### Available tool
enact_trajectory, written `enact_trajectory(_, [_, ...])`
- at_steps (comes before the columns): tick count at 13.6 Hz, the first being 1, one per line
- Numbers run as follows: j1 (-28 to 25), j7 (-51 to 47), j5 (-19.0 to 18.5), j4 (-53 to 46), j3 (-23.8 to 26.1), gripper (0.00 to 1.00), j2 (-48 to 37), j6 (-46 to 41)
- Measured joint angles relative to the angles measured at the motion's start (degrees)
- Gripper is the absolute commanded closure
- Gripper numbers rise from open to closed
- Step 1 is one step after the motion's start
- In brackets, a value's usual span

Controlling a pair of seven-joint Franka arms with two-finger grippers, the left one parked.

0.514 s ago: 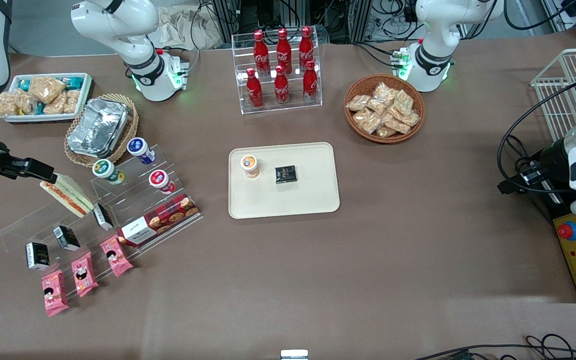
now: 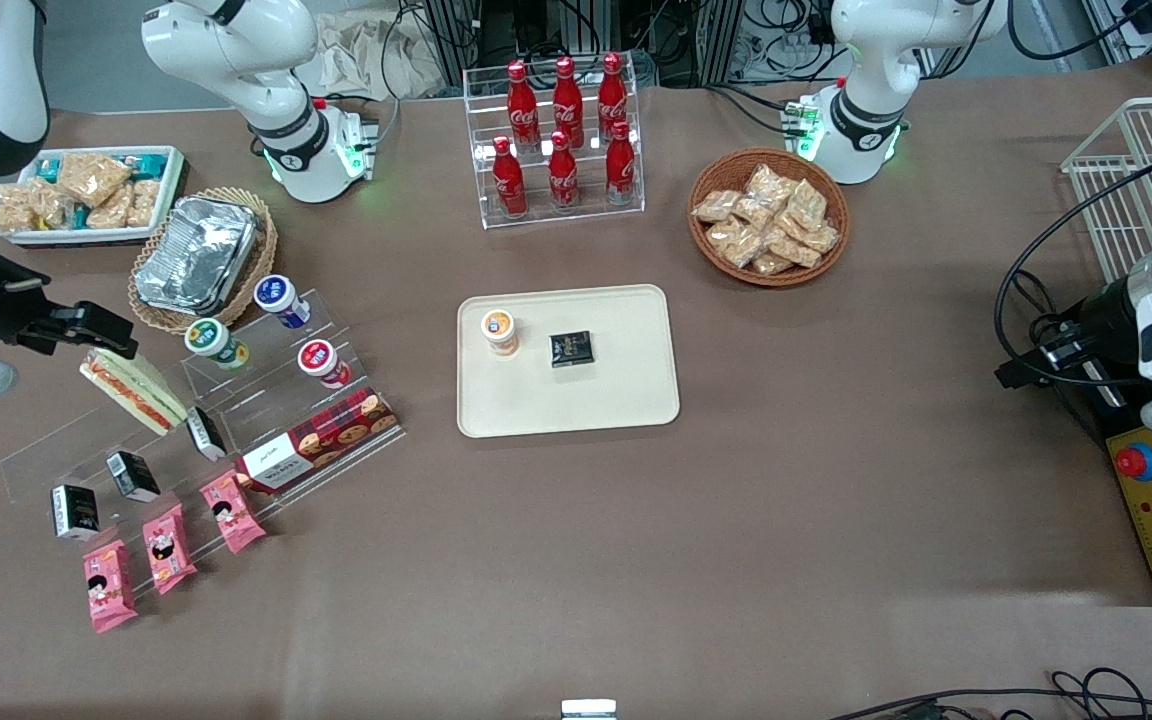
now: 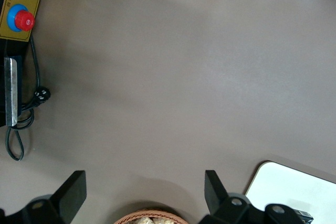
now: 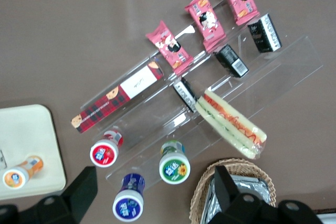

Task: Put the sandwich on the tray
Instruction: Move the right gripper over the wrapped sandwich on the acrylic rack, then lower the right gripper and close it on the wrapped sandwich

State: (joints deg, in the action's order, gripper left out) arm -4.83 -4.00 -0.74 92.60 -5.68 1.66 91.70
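The sandwich (image 2: pixel 131 388), a wrapped white-bread wedge with red-orange and green filling, lies on the upper step of a clear acrylic stand at the working arm's end of the table. It also shows in the right wrist view (image 4: pixel 233 123). My gripper (image 2: pixel 108 335) hangs open and empty above the table, just farther from the front camera than the sandwich and not touching it. In the wrist view the gripper (image 4: pixel 155 192) has its black fingers (image 4: pixel 83 186) spread wide over the yoghurt cups. The cream tray (image 2: pixel 576 400) lies mid-table and its corner shows in the wrist view (image 4: pixel 26 129).
The tray holds an orange cup (image 2: pixel 500 331) and a black box (image 2: pixel 571 348). The acrylic stand (image 2: pixel 236 400) carries three yoghurt cups, a biscuit box, small black boxes and pink packets. A wicker basket with a foil container (image 2: pixel 198 255) stands close to the gripper.
My gripper has shifted a little away from the front camera and toward the foil container's basket. The sandwich has not moved.
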Motion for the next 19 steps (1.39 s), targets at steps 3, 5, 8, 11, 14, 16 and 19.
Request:
enact_trajectory(3, [0.4, 13.1, 0.0, 0.1, -0.6, 0.01, -0.3, -2.2])
enact_trajectory(5, [1.2, 21.6, 0.0, 0.9, -2.4, 0.01, -0.6, -3.0])
enact_trajectory(8, [1.9, 28.0, 0.0, 4.3, -4.3, 0.01, -2.1, -2.3])
enact_trajectory(11, [1.9, 36.6, 0.0, 12.2, -7.3, 0.01, -5.3, 5.5])
enact_trajectory(14, [2.0, 40.0, 0.0, 16.4, -9.2, 0.01, -6.6, 9.6])
enact_trajectory(16, [1.9, 40.7, 0.0, 18.2, -9.0, 0.01, -6.7, 12.1])
enact_trajectory(19, [1.9, 44.4, 0.0, 21.0, -9.1, 0.01, -6.7, 16.9])
